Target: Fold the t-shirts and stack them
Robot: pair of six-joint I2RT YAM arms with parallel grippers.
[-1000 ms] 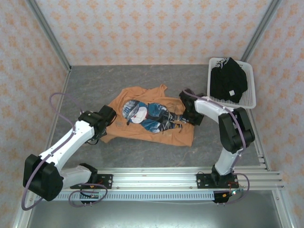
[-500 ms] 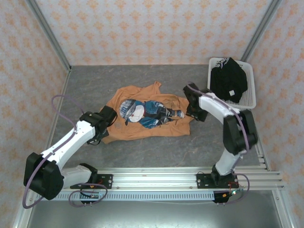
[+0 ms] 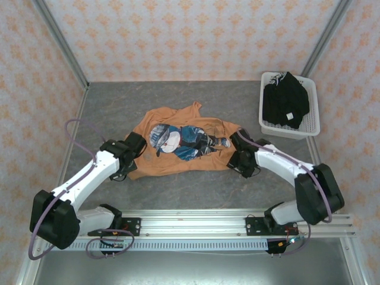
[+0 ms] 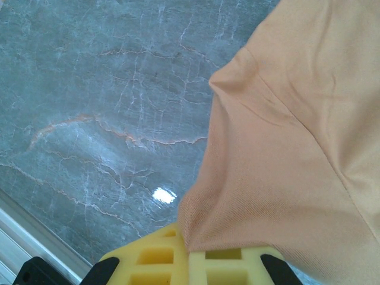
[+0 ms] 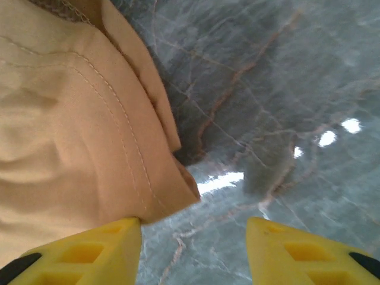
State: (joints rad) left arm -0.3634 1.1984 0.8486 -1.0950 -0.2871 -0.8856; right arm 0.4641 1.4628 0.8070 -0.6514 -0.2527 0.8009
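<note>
The orange t-shirt [image 3: 184,145] with its blue-and-white cartoon print lies spread face up in the middle of the grey table [image 3: 119,107]. My left gripper [image 3: 132,155] is shut on the shirt's left edge; in the left wrist view the orange cloth [image 4: 285,148] is pinched between the yellow fingers [image 4: 154,261]. My right gripper [image 3: 242,163] stands open at the shirt's lower right corner. In the right wrist view the hemmed corner [image 5: 89,136] lies by one yellow finger [image 5: 89,249], with bare table between the jaws. Black garments [image 3: 285,100] with a small white tag sit in the basket.
A white slatted basket [image 3: 312,122] stands at the back right of the table. Patterned walls and metal frame posts close in the sides and back. The rail with both arm bases [image 3: 196,225] runs along the near edge.
My right gripper has moved from the shirt's upper right edge down to its lower right corner. The shirt's right side was drawn in and its lower flap flattened. The left gripper stayed put.
</note>
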